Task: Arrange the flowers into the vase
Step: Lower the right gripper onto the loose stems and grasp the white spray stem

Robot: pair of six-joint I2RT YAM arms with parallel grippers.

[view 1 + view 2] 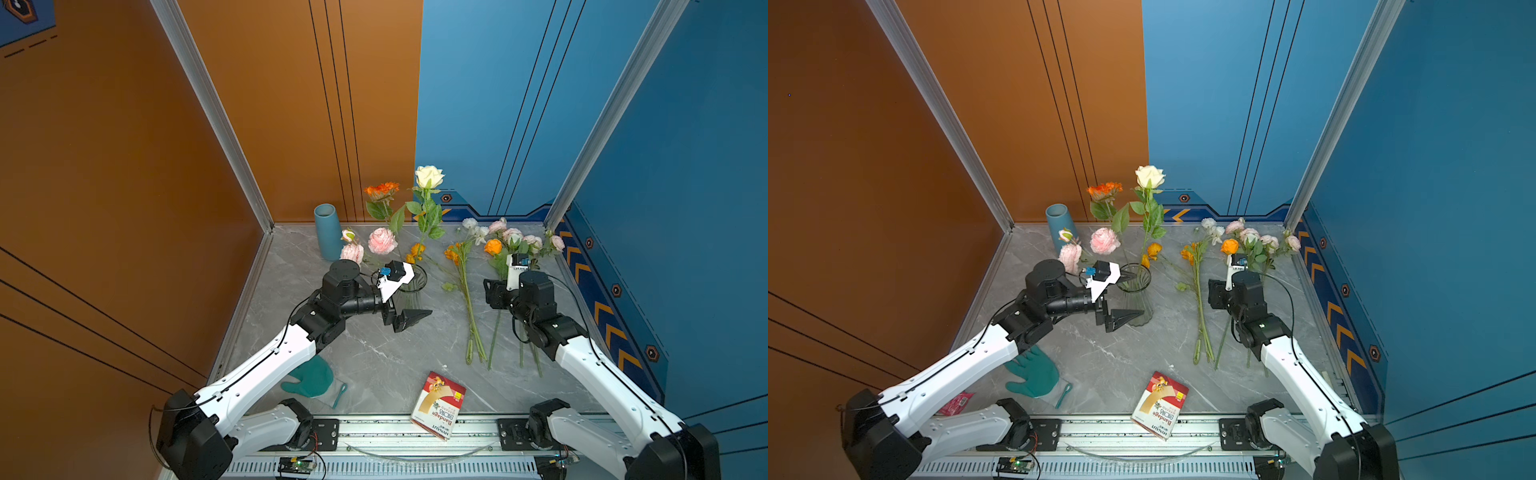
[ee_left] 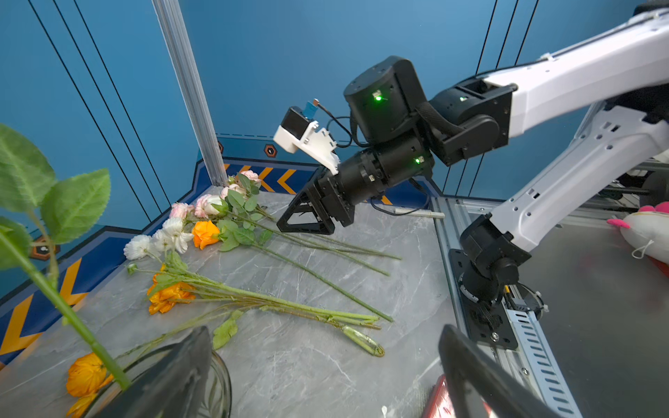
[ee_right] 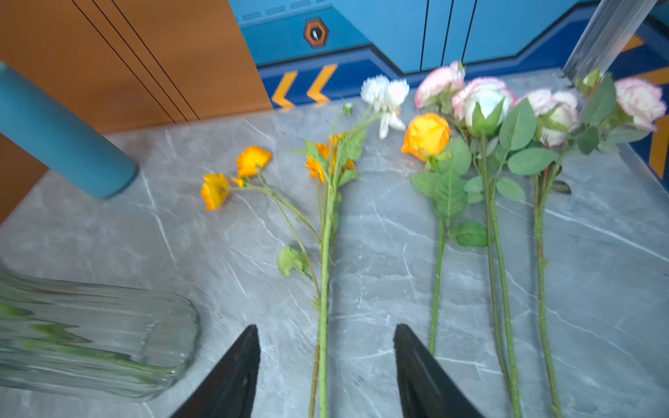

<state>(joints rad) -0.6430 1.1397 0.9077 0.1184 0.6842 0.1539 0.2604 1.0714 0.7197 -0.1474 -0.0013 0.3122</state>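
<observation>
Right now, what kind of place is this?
Probably a robot test booth: left arm and right arm bolted to a metal rail, orange panel and blue panel walling the table, loose flowers.

- A clear glass vase [image 1: 1143,298] is seen upright on the grey marbled table [image 1: 1100,365].
- A white rose [image 1: 1150,176], an orange bloom [image 1: 1104,190] and pink blooms [image 1: 1104,240] are carried on green stems above and behind it.
- The left gripper [image 1: 1130,316] is held high, just in front of the vase's body.
- A blue cylinder [image 1: 1059,224] is stood in the far left corner.
- Loose flowers [image 1: 1200,316] are laid right of the vase, stems towards the near edge.
- The right gripper [image 1: 1217,294] is held above them; its jaws are partly open.
- A green glove [image 1: 1034,374] and a bandage box [image 1: 1160,405] are placed near the front rail.
</observation>
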